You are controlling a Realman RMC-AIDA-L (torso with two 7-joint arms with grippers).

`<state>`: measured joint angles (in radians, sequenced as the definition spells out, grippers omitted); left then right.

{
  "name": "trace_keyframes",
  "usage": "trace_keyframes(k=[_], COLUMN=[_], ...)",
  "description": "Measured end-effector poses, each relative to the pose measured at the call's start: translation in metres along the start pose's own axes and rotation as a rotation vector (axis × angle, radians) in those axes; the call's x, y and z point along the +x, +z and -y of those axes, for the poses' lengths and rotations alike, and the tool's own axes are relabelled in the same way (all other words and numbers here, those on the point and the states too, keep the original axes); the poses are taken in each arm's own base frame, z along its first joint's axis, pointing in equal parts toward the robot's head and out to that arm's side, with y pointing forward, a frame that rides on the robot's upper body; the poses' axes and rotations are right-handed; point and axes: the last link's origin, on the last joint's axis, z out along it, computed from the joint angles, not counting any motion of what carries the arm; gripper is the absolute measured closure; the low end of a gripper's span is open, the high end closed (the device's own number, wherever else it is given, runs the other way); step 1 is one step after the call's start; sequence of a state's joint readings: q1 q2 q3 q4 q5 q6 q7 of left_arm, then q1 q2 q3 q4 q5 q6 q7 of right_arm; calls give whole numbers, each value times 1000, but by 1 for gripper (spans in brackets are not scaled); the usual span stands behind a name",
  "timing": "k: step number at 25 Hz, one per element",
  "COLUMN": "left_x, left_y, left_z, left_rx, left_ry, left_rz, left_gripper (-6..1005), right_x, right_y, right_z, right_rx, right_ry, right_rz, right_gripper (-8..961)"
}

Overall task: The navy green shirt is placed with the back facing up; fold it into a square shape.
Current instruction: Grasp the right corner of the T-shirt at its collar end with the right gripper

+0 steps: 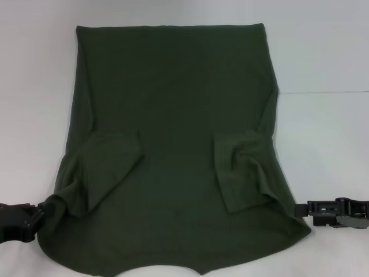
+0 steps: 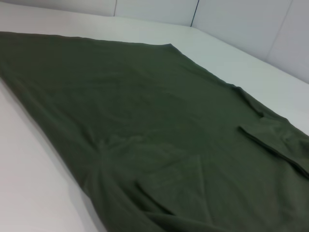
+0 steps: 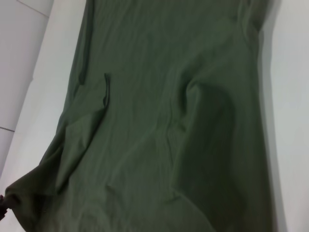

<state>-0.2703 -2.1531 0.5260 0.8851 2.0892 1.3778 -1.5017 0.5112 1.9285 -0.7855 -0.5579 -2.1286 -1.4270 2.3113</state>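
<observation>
The navy green shirt (image 1: pixel 173 115) lies spread on the white table (image 1: pixel 328 144), plain side up, with no lettering showing. Both sleeves are folded inward: one on the left (image 1: pixel 109 158), one on the right (image 1: pixel 242 164). My left gripper (image 1: pixel 39 214) is at the shirt's near left corner, and the cloth bunches into it. My right gripper (image 1: pixel 298 209) touches the shirt's near right edge at table height. The shirt fills the left wrist view (image 2: pixel 145 121) and the right wrist view (image 3: pixel 169 96). The left gripper (image 3: pixel 2 205) shows far off in the right wrist view, with cloth gathered at it.
White table surface lies bare on both sides of the shirt and beyond it (image 1: pixel 173 11). A thin seam (image 1: pixel 323 92) runs across the table at the right. White wall panels (image 2: pixel 251 24) stand behind the table in the left wrist view.
</observation>
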Motion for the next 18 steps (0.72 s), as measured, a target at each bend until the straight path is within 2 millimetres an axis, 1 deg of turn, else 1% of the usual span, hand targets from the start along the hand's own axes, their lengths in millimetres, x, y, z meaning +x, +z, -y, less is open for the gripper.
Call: trace_keyframes(k=[5,12,18], left_x=[0,0,1], left_y=[0,0,-1], left_z=[0,1,3], left_rx=[2,8,15], left_ry=[0,1,4], left_rz=[0,1,1], left_gripper=[972,972,972], right_x=[2,6,7], right_y=[1,11,14], right_z=[1,-2,-3], right_rx=[1,3,3], right_ry=[6,4,7], right_rz=[-1,-29,-33], right_gripper=[64,72,72])
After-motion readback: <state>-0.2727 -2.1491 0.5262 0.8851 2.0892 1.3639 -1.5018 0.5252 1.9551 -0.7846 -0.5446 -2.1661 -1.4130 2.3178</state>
